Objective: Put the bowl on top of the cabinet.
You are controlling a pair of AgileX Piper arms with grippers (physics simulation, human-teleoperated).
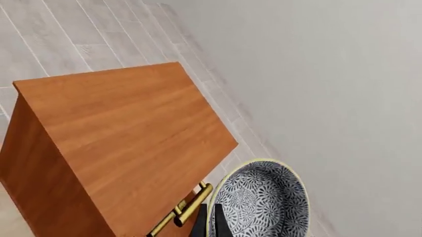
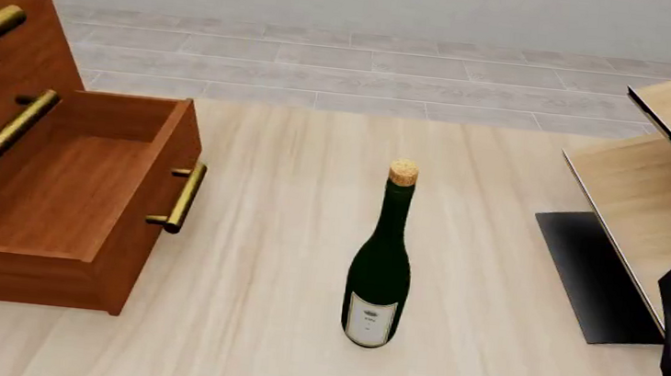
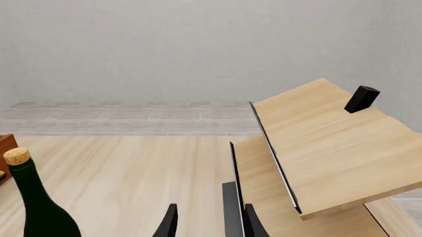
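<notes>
Table (image 2: pixel 286 192): pale wood-grain surface spreading ahead of both grippers in the front view; it carries the cabinet, the bottle and the shelf unit.

Cabinet (image 1: pixel 125 133): large reddish-brown wooden body; in the left wrist view its flat top lies below and ahead of the left gripper, bare. In the front view it stands at the table's left side.

Open drawer (image 2: pixel 77 191): pulled out of the cabinet's lower front, its inside showing nothing; a brass bar handle (image 2: pixel 180 196) sits on its face, with two more handles on the closed fronts above.

Shelf unit (image 3: pixel 323 148): pale wood with black edging, close beside and ahead of the right gripper on its right; a small black block (image 3: pixel 361 98) rests on its top board.

Wine bottle (image 2: pixel 380 266): dark green, corked and upright, ahead of the right gripper and to its left, well apart from the cabinet.

Bowl (image 1: pixel 264 200): white with a blue-grey speckled pattern, held up in the air beside the cabinet's front edge near a brass handle, not resting on the top.

Left gripper (image 1: pixel 209 223): narrow, its dark fingers pinching the bowl's rim.

Right gripper (image 3: pixel 207 222): fingers parted with nothing between them, low over the table.
</notes>
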